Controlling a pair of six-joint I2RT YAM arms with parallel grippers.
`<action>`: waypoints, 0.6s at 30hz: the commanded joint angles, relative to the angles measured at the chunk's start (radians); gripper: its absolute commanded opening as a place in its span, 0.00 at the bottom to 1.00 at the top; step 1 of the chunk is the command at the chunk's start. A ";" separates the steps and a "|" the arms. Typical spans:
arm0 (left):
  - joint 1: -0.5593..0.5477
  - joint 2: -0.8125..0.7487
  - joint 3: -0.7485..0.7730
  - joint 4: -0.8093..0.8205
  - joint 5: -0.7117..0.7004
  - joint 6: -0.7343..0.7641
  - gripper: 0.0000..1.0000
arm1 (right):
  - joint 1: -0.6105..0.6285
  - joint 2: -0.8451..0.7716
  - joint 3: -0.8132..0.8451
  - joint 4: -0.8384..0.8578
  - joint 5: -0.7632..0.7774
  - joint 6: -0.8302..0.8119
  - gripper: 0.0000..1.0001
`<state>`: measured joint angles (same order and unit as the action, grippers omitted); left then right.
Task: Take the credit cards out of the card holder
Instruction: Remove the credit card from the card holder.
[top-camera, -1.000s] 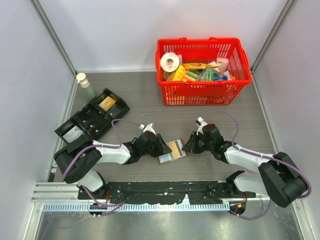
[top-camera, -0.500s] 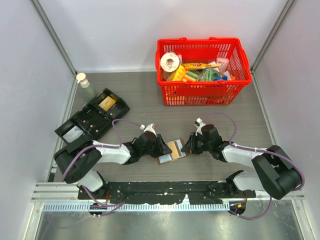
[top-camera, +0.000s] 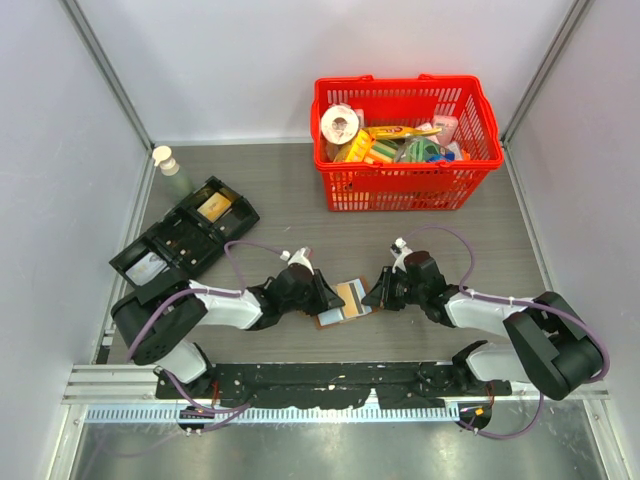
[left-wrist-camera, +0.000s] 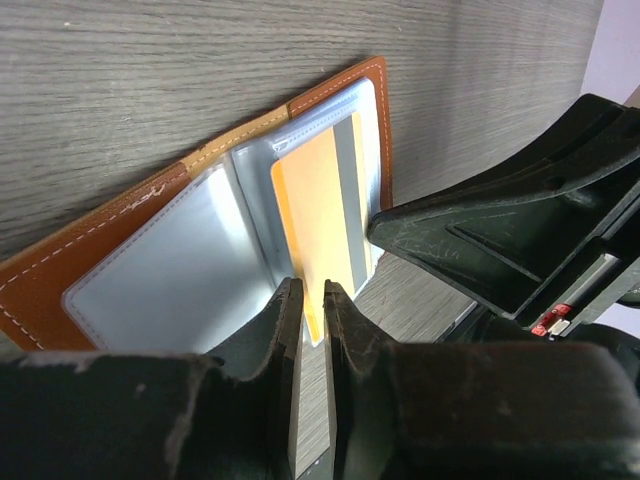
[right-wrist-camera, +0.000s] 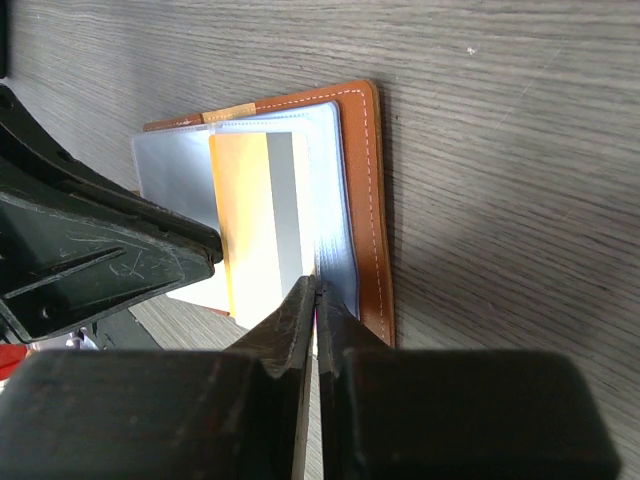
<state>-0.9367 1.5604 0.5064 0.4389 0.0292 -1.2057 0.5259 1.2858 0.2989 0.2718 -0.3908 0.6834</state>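
Note:
The brown leather card holder lies open on the table between my two grippers, its pale clear sleeves facing up. An orange card with a grey stripe sticks partly out of one sleeve. My left gripper is closed to a narrow slit on the card's protruding edge. My right gripper is shut on the sleeve edge of the holder's other side. Any other cards are hidden.
A red basket full of groceries stands at the back right. A black compartmented tray lies at the left, with a small bottle behind it. The arms' mounting rail runs along the near edge.
My right gripper has shifted slightly left toward the card holder. The left gripper and the holder have stayed nearly still.

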 joint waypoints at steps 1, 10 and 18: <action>-0.007 -0.002 -0.028 0.072 -0.020 -0.038 0.17 | 0.000 -0.009 -0.012 -0.072 0.007 -0.015 0.09; -0.007 0.036 -0.014 0.089 -0.003 -0.037 0.25 | 0.000 -0.003 -0.011 -0.074 0.007 -0.018 0.09; -0.010 0.058 0.007 0.149 0.043 -0.045 0.25 | -0.001 -0.003 -0.012 -0.071 0.003 -0.018 0.09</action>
<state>-0.9375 1.6093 0.4843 0.5236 0.0422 -1.2491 0.5259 1.2827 0.2989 0.2649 -0.3912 0.6838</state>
